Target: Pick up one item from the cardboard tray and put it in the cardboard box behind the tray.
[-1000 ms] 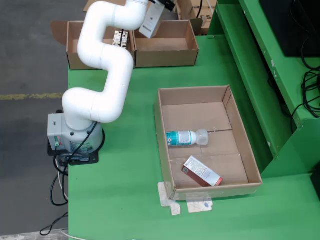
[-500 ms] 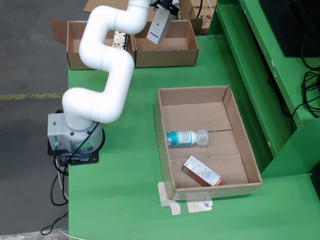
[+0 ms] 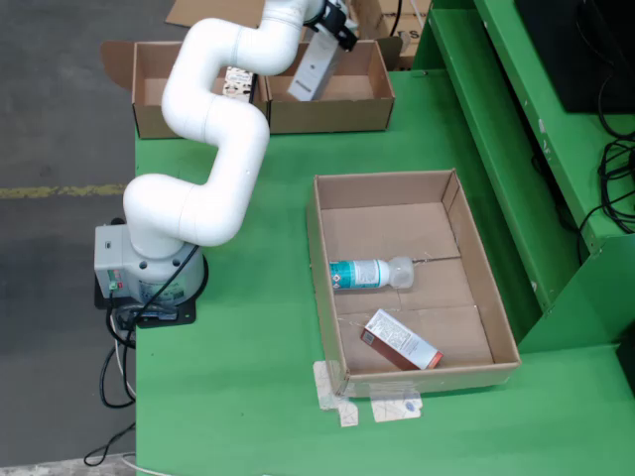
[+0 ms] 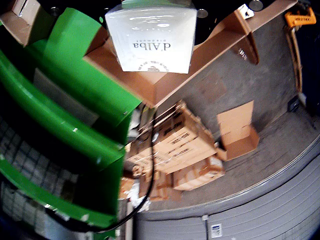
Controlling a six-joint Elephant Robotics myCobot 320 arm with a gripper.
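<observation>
The gripper (image 3: 335,22) holds a white carton (image 3: 315,65) by its top end, tilted, hanging over the right-hand cardboard box (image 3: 331,87) at the table's far edge in the fixed view. A second open box (image 3: 159,89) sits just beside it on the left, with a small printed pack (image 3: 234,79) inside. Nearer the camera, the cardboard tray (image 3: 412,283) carries a teal-labelled bottle (image 3: 369,273) lying on its side and a red-and-white carton (image 3: 401,340), apart from each other. The white arm (image 3: 213,129) partly hides the left box. The wrist view alone shows the held carton's face (image 4: 152,40) printed "d'Alba", a brown box wall behind it, and stacked cartons (image 4: 175,145) on the floor beyond.
</observation>
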